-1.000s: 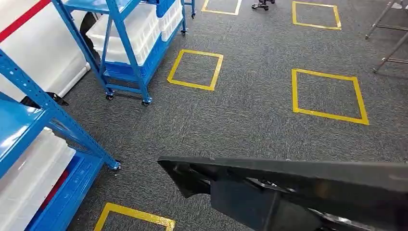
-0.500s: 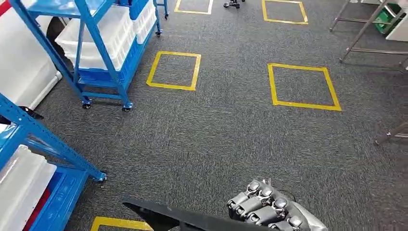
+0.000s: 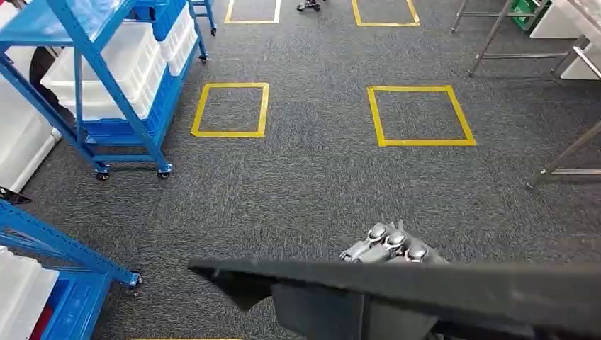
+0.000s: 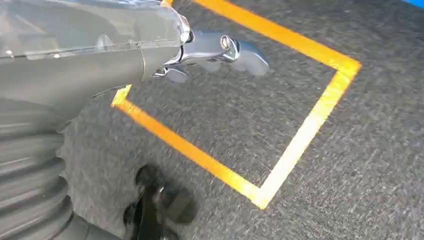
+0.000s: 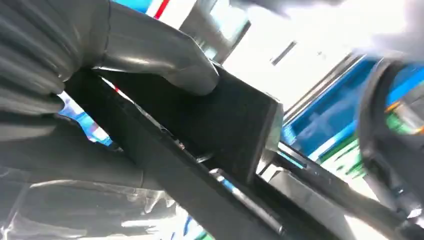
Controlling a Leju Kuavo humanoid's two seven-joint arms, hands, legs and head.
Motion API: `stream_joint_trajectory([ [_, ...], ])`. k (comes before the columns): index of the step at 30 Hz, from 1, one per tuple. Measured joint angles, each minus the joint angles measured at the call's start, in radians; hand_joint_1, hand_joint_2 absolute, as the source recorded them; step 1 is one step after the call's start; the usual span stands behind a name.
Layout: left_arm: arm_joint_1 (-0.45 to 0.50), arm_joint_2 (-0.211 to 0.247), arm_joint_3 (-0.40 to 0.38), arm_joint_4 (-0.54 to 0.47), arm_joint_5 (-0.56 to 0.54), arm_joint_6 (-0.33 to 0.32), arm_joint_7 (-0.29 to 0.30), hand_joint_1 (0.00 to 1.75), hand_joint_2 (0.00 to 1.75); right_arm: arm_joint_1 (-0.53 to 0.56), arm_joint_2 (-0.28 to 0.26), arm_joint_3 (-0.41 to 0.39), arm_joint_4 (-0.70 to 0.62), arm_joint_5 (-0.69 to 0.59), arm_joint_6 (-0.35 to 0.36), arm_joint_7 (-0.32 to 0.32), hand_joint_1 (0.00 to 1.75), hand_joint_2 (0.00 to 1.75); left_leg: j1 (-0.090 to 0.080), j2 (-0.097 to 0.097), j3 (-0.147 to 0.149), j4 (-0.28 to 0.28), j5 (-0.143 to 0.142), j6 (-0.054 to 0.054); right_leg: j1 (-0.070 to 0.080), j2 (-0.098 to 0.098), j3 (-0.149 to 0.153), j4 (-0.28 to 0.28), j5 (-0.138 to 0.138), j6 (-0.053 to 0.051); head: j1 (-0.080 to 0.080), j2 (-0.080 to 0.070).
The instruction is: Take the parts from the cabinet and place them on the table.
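A long black part point(image 3: 425, 290) with a boxy block under it spans the bottom of the head view, carried above the grey carpet. My right hand point(image 3: 386, 246) grips it, with the fingers curled over its far edge. In the right wrist view the grey thumb point(image 5: 160, 55) presses on the black part point(image 5: 225, 130). My left hand point(image 4: 210, 50) hangs over the floor beside a yellow tape square point(image 4: 280, 165); its fingers are stretched out and hold nothing.
A blue wheeled rack with white bins point(image 3: 120, 64) stands at the left. A second blue rack point(image 3: 42, 241) is at the near left. Two yellow tape squares point(image 3: 230, 110) point(image 3: 419, 115) mark the carpet ahead. Metal table legs point(image 3: 567, 152) stand at the right.
The whole picture has shifted, so the camera has turned: racks and squares slid left. The right hand's fingers came into view on the black part, which again crosses the picture's bottom.
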Motion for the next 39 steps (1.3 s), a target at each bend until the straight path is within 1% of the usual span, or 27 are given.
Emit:
stream_joint_trajectory([
  [1,0.003,0.004,-0.005,0.0,-0.003,-0.004,0.0,0.0,1.75,0.013,0.0,-0.014,-0.001,0.0,0.0,0.0,1.75,1.75,0.001,0.0,-0.03,0.055,-0.01,-0.003,0.0,0.011,0.0,0.001,0.0,0.0,-0.001,0.0],
  [2,0.004,0.005,-0.011,0.0,-0.004,-0.006,-0.001,0.0,1.75,0.022,-0.001,-0.027,-0.001,0.0,-0.001,0.0,1.75,1.75,0.002,0.0,-0.038,0.062,0.005,-0.005,-0.002,0.022,0.0,0.002,0.0,0.0,0.0,0.0],
  [3,0.003,0.006,-0.016,0.0,-0.005,-0.006,-0.003,0.0,1.75,0.029,-0.001,-0.037,-0.001,0.0,-0.001,0.0,1.75,1.75,0.005,0.0,-0.022,0.017,0.043,-0.007,-0.005,0.035,0.002,0.005,-0.002,0.002,-0.001,0.0],
  [5,0.002,0.006,-0.022,0.0,-0.005,-0.005,-0.006,0.0,1.75,0.038,-0.001,-0.047,-0.001,0.001,-0.001,0.0,1.75,1.75,0.016,-0.015,0.054,-0.156,0.144,-0.015,-0.011,0.058,0.004,0.017,-0.01,0.014,0.0,0.0],
  [6,0.002,0.006,-0.024,0.0,-0.006,-0.004,-0.006,0.0,1.75,0.042,-0.002,-0.049,-0.001,0.002,0.0,0.0,1.75,1.75,0.025,-0.054,0.08,-0.225,0.163,-0.019,-0.012,0.068,-0.001,0.026,-0.017,0.02,-0.001,0.0],
  [7,0.001,0.005,-0.025,0.001,-0.007,-0.004,-0.006,0.0,1.75,0.044,-0.003,-0.05,0.0,0.002,0.003,0.0,1.75,1.75,0.023,-0.081,0.088,-0.244,0.145,-0.018,-0.009,0.078,-0.013,0.042,-0.022,0.027,-0.005,0.0],
  [8,0.002,0.005,-0.027,0.001,-0.007,-0.004,-0.006,0.0,1.75,0.047,-0.003,-0.05,0.001,0.003,0.008,0.001,1.75,1.75,0.023,-0.069,0.084,-0.236,0.145,-0.002,-0.01,0.087,-0.022,0.041,-0.017,0.032,-0.005,0.0],
  [11,-0.003,0.006,-0.031,0.001,-0.008,-0.004,-0.008,0.0,1.75,0.059,-0.008,-0.056,0.001,0.003,0.008,0.001,1.75,1.75,0.019,-0.044,0.086,-0.244,0.151,0.02,-0.015,0.111,-0.027,0.039,-0.014,0.047,-0.006,0.0],
  [12,-0.005,0.006,-0.034,0.001,-0.009,-0.004,-0.008,0.0,1.75,0.061,-0.01,-0.058,0.001,0.003,0.008,0.001,1.75,1.75,0.018,-0.035,0.09,-0.247,0.153,0.027,-0.015,0.076,-0.03,0.055,-0.027,0.05,-0.004,0.0],
  [13,-0.005,0.008,-0.035,0.001,-0.009,-0.003,-0.009,0.0,1.75,0.058,-0.011,-0.061,0.001,0.002,0.008,0.001,1.75,1.75,0.017,-0.026,0.092,-0.249,0.152,0.035,-0.013,0.034,-0.054,0.103,-0.058,0.054,0.002,0.0],
  [14,-0.003,0.008,-0.035,0.001,-0.009,-0.004,-0.009,0.0,1.75,0.059,-0.011,-0.063,0.001,0.002,0.008,0.0,1.75,1.75,0.013,-0.016,0.092,-0.249,0.151,0.037,-0.014,0.014,-0.093,0.182,-0.098,0.058,0.001,0.0],
  [16,0.001,0.008,-0.036,0.001,-0.011,-0.004,-0.01,0.0,1.75,0.065,-0.012,-0.064,0.005,0.004,0.011,0.0,1.75,1.75,0.008,0.007,0.091,-0.249,0.149,0.041,-0.016,0.003,-0.172,0.331,-0.153,0.061,0.001,0.0],
  [17,0.0,0.008,-0.037,0.001,-0.014,-0.007,-0.014,0.0,1.75,0.068,-0.013,-0.064,0.01,0.012,0.019,0.001,1.75,1.75,0.007,0.017,0.092,-0.249,0.148,0.042,-0.015,0.002,-0.189,0.358,-0.149,0.06,0.001,0.0],
  [18,0.0,0.008,-0.038,0.001,-0.017,-0.01,-0.017,0.0,1.75,0.07,-0.015,-0.064,0.022,0.022,0.03,0.001,1.75,1.75,0.006,0.026,0.093,-0.249,0.146,0.042,-0.015,0.001,-0.179,0.333,-0.121,0.059,0.001,0.0],
  [19,-0.001,0.008,-0.041,0.001,-0.022,-0.014,-0.02,0.0,1.75,0.07,-0.016,-0.064,0.038,0.031,0.039,0.003,1.75,1.75,0.005,0.035,0.097,-0.249,0.144,0.041,-0.015,-0.001,-0.144,0.263,-0.077,0.055,0.001,0.0],
  [21,-0.005,0.008,-0.048,0.001,-0.028,-0.025,-0.024,0.0,1.75,0.063,-0.021,-0.065,0.077,0.039,0.045,0.01,1.75,1.75,0.005,0.048,0.105,-0.249,0.139,0.037,-0.009,-0.032,-0.041,0.071,0.006,0.043,0.002,0.0],
  [22,-0.007,0.008,-0.052,0.001,-0.032,-0.029,-0.026,0.0,1.75,0.054,-0.027,-0.065,0.113,0.04,0.046,0.009,1.75,1.75,0.0,0.054,0.106,-0.248,0.136,0.032,0.006,-0.06,-0.027,0.04,-0.013,0.038,0.0,0.0],
  [26,-0.011,0.008,-0.059,0.001,-0.035,-0.04,-0.035,0.0,1.75,0.043,-0.039,-0.067,0.226,0.039,0.05,0.001,1.75,1.75,0.002,0.081,0.114,-0.254,0.133,0.012,0.013,-0.024,-0.03,0.029,-0.004,0.019,0.0,0.0],
  [27,-0.013,0.008,-0.062,0.001,-0.035,-0.042,-0.039,0.0,1.75,0.041,-0.039,-0.067,0.257,0.037,0.051,0.001,1.75,1.75,0.007,0.067,0.114,-0.247,0.124,0.007,0.0,-0.019,-0.018,0.015,0.003,0.013,0.0,0.0],
  [28,-0.014,0.007,-0.062,0.001,-0.034,-0.045,-0.044,0.0,1.75,0.029,-0.039,-0.067,0.288,0.036,0.051,0.0,1.75,1.75,0.007,0.03,0.1,-0.212,0.102,0.006,0.0,-0.014,-0.015,0.01,0.005,0.006,0.0,0.0],
  [29,-0.013,0.006,-0.062,0.002,-0.032,-0.049,-0.052,0.0,1.75,0.019,-0.039,-0.066,0.324,0.035,0.052,0.001,1.75,1.75,0.007,0.011,0.067,-0.146,0.066,0.006,0.0,-0.007,-0.016,0.01,0.006,0.003,-0.005,0.0],
  [31,-0.007,0.009,-0.062,0.002,-0.029,-0.061,-0.067,0.0,1.75,0.014,-0.039,-0.064,0.387,0.027,0.055,0.002,1.75,1.75,0.007,-0.001,-0.021,0.021,-0.002,0.001,0.001,0.01,-0.018,0.01,0.005,0.001,-0.008,0.0],
  [32,-0.003,0.009,-0.062,0.002,-0.028,-0.064,-0.071,0.0,1.75,0.013,-0.039,-0.064,0.413,0.023,0.057,0.002,1.75,1.75,0.007,-0.001,-0.046,0.064,-0.004,-0.001,0.001,0.019,-0.018,0.011,0.005,0.001,-0.008,0.0],
  [34,0.002,0.009,-0.062,0.002,-0.028,-0.069,-0.072,0.0,1.75,0.006,-0.04,-0.061,0.465,0.016,0.06,0.001,1.75,1.75,0.009,-0.002,-0.028,-0.001,0.062,-0.002,-0.001,0.041,-0.016,0.015,0.004,0.003,-0.009,0.0],
  [36,0.0,0.012,-0.062,0.002,-0.031,-0.07,-0.072,0.0,1.75,-0.003,-0.039,-0.061,0.494,0.014,0.059,0.001,1.75,1.75,0.013,-0.022,0.055,-0.189,0.162,-0.002,-0.004,0.06,-0.016,0.027,-0.003,0.011,-0.008,0.0],
  [37,-0.001,0.014,-0.062,0.002,-0.03,-0.071,-0.072,0.0,1.75,-0.005,-0.039,-0.06,0.507,0.011,0.058,0.001,1.75,1.75,0.014,-0.059,0.078,-0.234,0.15,0.001,-0.002,0.067,-0.021,0.034,-0.009,0.017,-0.008,0.0],
  [39,-0.003,0.014,-0.062,0.002,-0.031,-0.072,-0.073,0.0,1.75,-0.009,-0.039,-0.059,0.521,0.009,0.056,0.002,1.75,1.75,0.012,-0.051,0.079,-0.242,0.153,0.01,-0.002,0.075,-0.027,0.04,-0.009,0.021,-0.009,0.0],
])
